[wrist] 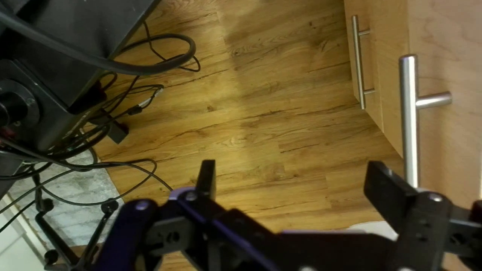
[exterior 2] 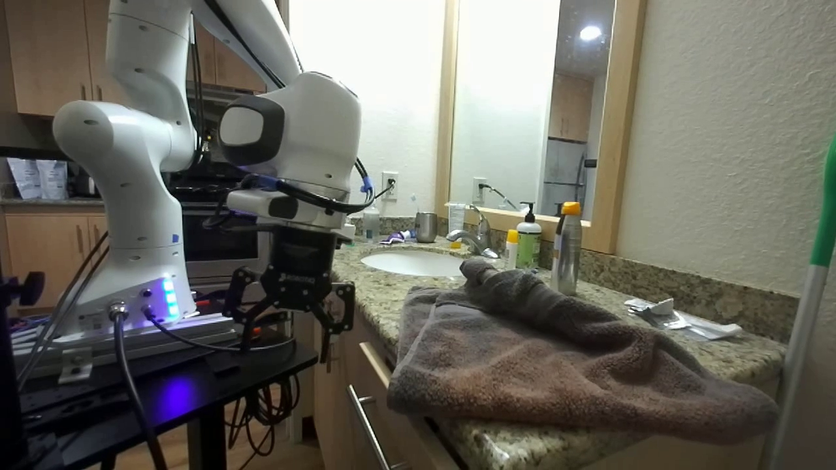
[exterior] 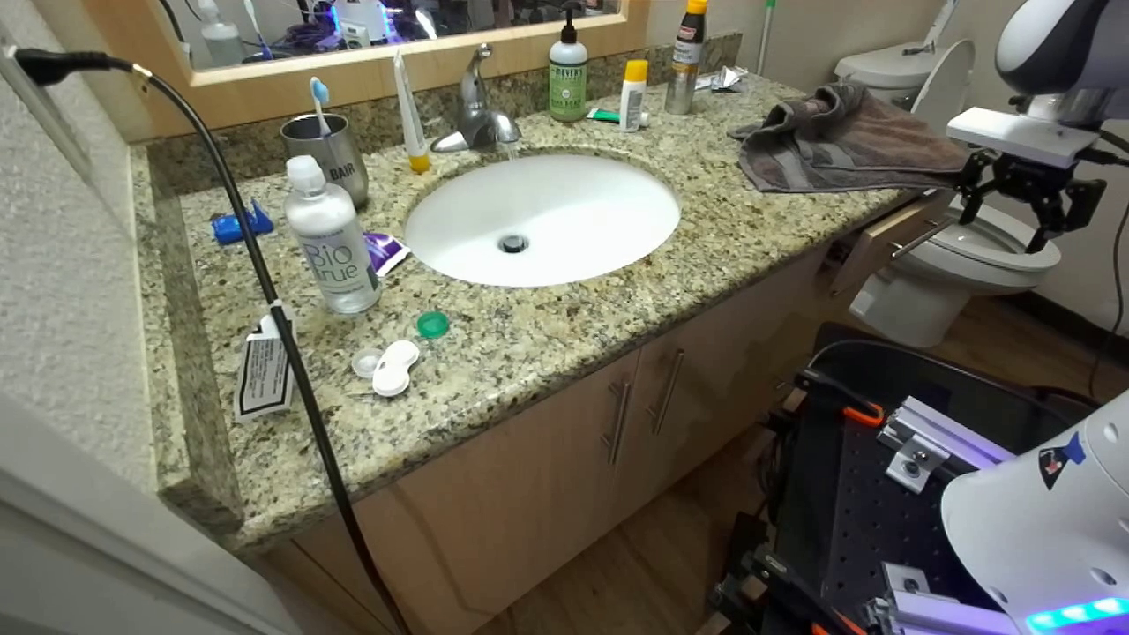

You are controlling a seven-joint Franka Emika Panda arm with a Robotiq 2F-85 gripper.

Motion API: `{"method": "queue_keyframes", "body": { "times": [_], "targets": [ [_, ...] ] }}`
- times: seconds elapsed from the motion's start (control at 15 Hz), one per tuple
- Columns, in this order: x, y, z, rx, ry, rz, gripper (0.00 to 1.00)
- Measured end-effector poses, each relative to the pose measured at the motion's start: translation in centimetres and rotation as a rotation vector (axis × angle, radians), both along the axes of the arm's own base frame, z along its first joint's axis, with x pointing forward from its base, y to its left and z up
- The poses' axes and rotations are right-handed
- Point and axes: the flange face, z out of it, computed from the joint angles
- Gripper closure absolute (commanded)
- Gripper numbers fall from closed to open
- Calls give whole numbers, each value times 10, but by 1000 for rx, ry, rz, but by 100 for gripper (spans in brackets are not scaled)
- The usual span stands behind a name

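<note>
My gripper stands open, with nothing between its fingers and wood floor below it in the wrist view. Just right of the right finger runs a metal bar handle on a pale wooden front. A drawer at the far end of the vanity is pulled partly out, and the gripper hangs beside it, apart from its handle. A grey-brown towel lies crumpled on the counter corner, over the drawer's edge. Whatever is inside the drawer is hidden.
The granite counter carries a white sink, a Biotrue bottle, a lens case, a metal cup, a soap bottle and a spray can. A toilet stands behind the gripper. Cables hang by the robot's cart.
</note>
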Motion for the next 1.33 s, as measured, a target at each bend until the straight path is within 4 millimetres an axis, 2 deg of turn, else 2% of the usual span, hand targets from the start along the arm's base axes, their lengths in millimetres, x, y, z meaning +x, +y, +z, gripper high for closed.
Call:
{"method": "queue_keyframes", "body": {
  "times": [0.27, 0.47, 0.67, 1.0, 1.33],
  "targets": [
    [21, -6, -6, -79, -55, -11, 0],
    [34, -6, -15, -88, -71, 46, 0],
    [32, -4, -27, -61, -62, 94, 0],
    [36, -3, -25, -66, -60, 99, 0],
    [53, -1, -34, -32, -68, 276, 0]
  ]
}}
